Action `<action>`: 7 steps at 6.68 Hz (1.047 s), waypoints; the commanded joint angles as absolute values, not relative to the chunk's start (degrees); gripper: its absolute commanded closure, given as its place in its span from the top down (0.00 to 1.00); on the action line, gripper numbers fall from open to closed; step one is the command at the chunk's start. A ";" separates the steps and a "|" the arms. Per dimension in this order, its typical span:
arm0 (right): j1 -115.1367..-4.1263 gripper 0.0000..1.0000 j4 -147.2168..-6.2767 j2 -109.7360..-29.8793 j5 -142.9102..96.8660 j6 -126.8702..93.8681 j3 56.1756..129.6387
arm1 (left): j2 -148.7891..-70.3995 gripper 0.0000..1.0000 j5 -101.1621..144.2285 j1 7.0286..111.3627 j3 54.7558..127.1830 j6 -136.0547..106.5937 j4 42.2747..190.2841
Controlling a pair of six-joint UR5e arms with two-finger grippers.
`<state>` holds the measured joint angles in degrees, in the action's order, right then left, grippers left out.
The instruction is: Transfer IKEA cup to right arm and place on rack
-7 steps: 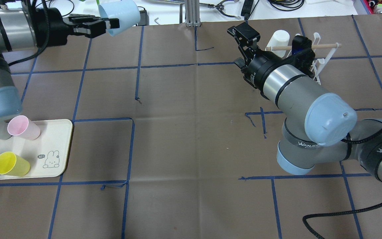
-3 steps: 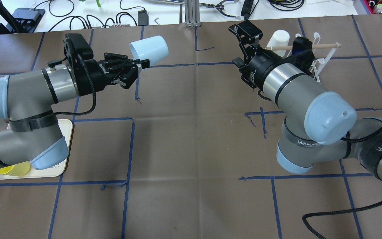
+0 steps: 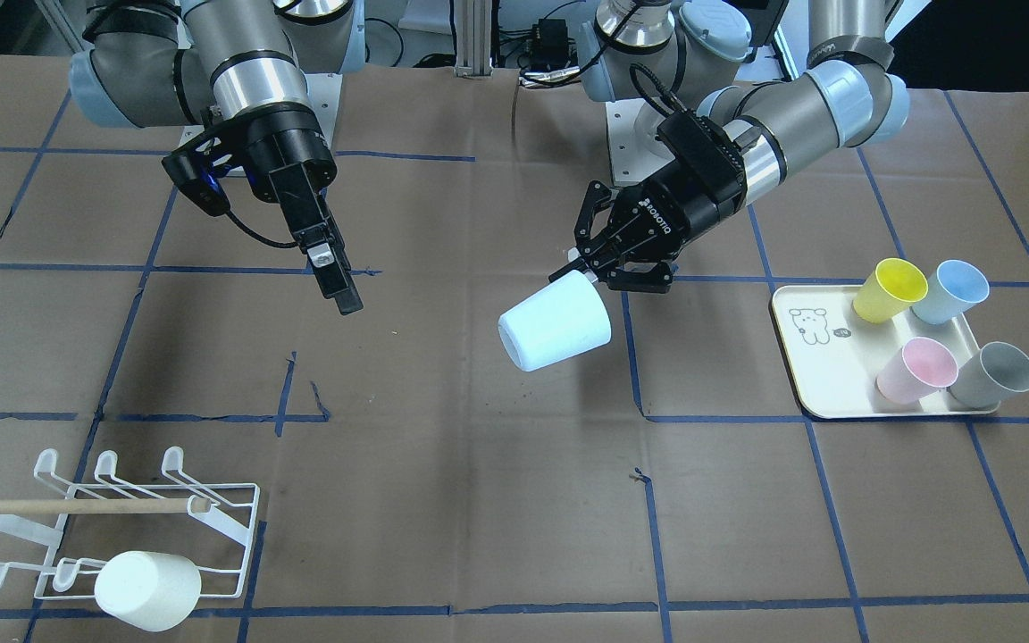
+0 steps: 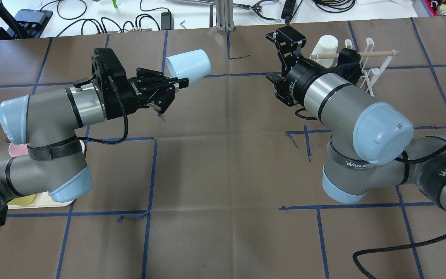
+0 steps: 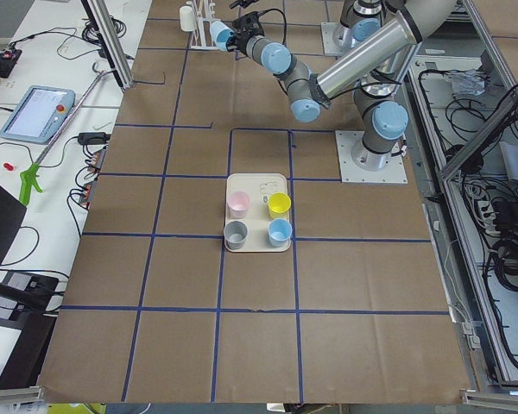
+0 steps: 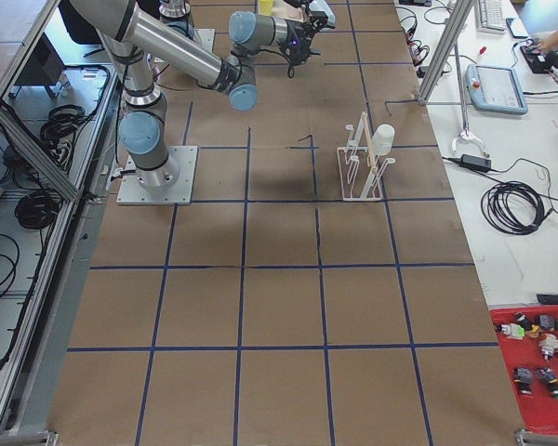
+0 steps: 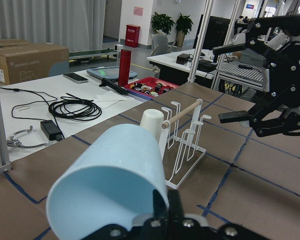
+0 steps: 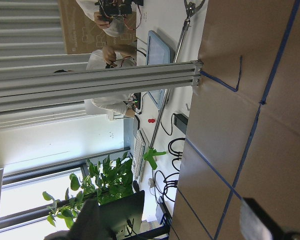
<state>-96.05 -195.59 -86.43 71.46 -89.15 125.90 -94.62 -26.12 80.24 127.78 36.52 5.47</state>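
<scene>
My left gripper [image 4: 177,83] is shut on the rim of a light blue cup [image 4: 188,65] and holds it on its side above the table, left of centre; the front view shows the cup [image 3: 555,321] hanging clear of the surface. My right gripper [image 3: 340,286] is open and empty, a good gap away from the cup, its jaws wide apart in the left wrist view [image 7: 235,82]. The white wire rack [image 3: 153,522] with a wooden dowel stands at the far right, behind the right arm [image 4: 335,100]. A white cup [image 3: 146,589] hangs on it.
A cream tray [image 3: 823,379] by the left arm's base holds a yellow cup [image 3: 890,288], a blue cup [image 3: 950,290], a pink cup [image 3: 916,371] and a grey cup [image 3: 997,375]. Cables and an aluminium post [image 4: 223,15] lie beyond the table's far edge.
My left arm has swung the blue cup from the far left corner rightward toward the table's middle. My right arm has shifted only slightly.
</scene>
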 commanded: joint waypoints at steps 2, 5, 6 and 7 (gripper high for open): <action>-100.10 0.98 -187.76 -87.10 71.81 -90.96 123.84 | -95.62 0.04 -26.98 83.05 127.35 35.51 4.75; -101.25 0.95 -183.88 -88.33 71.81 -91.14 123.84 | -95.62 0.04 -26.98 83.06 127.44 35.42 4.75; -102.03 0.95 -182.21 -88.33 71.81 -93.75 123.58 | -95.62 0.04 -26.90 83.06 127.53 35.51 4.57; -102.74 0.95 -182.02 -88.16 71.81 -94.39 122.97 | -95.62 0.04 -26.98 83.06 127.53 35.51 4.57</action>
